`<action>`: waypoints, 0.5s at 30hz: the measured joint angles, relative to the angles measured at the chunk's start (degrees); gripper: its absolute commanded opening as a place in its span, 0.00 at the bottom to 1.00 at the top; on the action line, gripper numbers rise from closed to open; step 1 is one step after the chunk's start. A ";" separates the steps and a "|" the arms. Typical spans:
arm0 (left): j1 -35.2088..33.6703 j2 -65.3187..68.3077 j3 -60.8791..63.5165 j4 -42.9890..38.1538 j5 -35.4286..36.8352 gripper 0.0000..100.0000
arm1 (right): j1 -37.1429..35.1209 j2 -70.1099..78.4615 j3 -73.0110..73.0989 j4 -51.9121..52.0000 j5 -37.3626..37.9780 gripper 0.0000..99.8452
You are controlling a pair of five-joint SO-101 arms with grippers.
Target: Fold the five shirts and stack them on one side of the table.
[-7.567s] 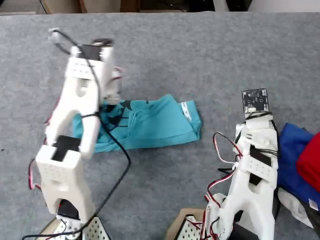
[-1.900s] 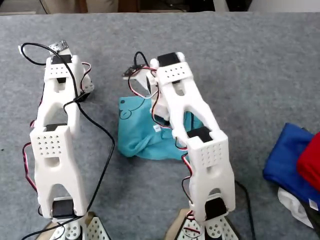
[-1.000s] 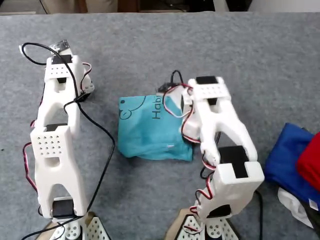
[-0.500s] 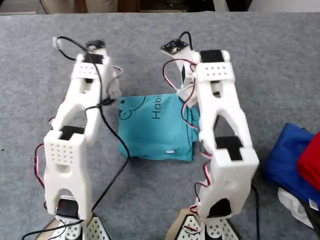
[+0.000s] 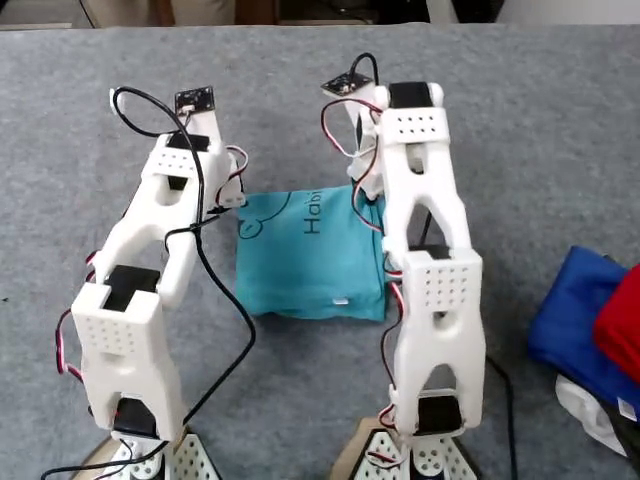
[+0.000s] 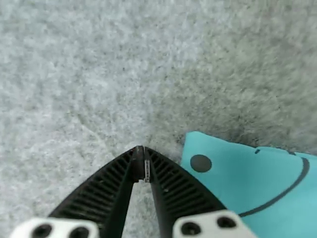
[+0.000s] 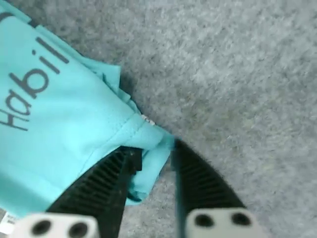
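Teal shirt [image 5: 310,255], folded, lies between the grippers: left gripper [image 6: 141,166], tips together, just beside one corner; right gripper [image 7: 153,148], fingers apart, straddles another. A shirt pile [image 5: 580,320] lies well beyond the right gripper on grey felt [image 5: 530,130].

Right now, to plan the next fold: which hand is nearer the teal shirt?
Right. The right hand is open astride one corner of the shirt, with cloth in the gap. The left hand is shut just beside another corner, not touching it.
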 measured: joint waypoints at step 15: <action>0.00 0.00 0.09 -0.44 -0.53 0.02 | 0.00 -5.27 0.62 0.70 -1.93 0.14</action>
